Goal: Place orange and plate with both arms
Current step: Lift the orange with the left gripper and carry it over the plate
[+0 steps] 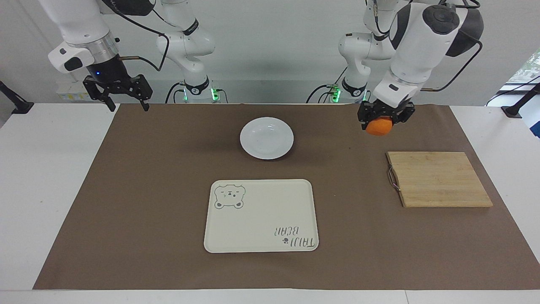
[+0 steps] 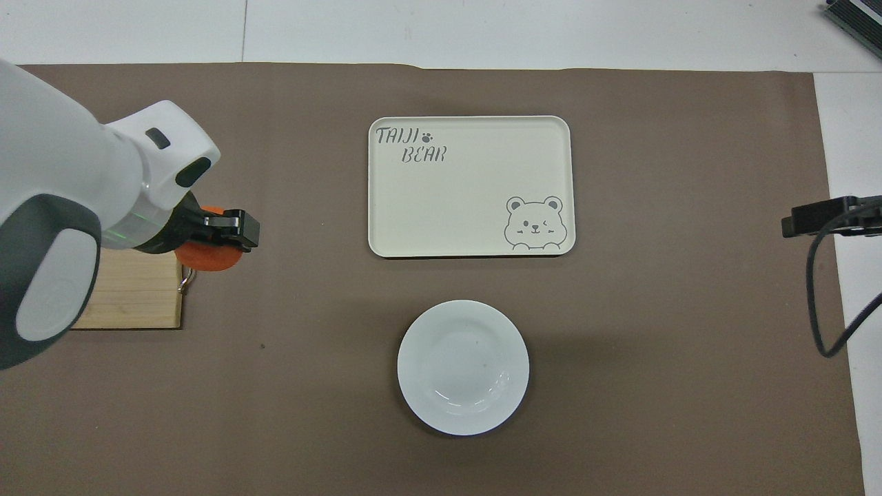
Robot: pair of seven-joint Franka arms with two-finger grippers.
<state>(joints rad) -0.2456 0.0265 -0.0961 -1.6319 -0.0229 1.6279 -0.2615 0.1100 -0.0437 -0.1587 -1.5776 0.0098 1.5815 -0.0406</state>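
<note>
The left gripper (image 1: 384,119), a black two-finger unit on the white jointed left arm (image 1: 415,46), is clamping the small round bright-orange fruit (image 1: 378,127) between its fingers. The orange is hanging in the air, clear of every surface. In the facing view it is sitting over the brown table mat (image 1: 168,190), between the round glossy white plate (image 1: 266,138) and the rectangular bamboo cutting board (image 1: 438,179). In the overhead view the orange (image 2: 209,256) is showing over the board's metal handle (image 2: 185,281), with the gripper (image 2: 231,231) partly covering it.

The plate is resting flat on the mat, at the middle of the table and nearer to the robots than the rectangular cream tray with the bear drawing (image 1: 261,216). Plate and tray are lying apart, with bare mat between them. The plate (image 2: 463,366) is holding nothing.

The right gripper (image 1: 126,100) is waiting with its jaws spread wide and gripping nothing. It is hanging over the mat's edge at the right arm's end of the table, well apart from the plate.
</note>
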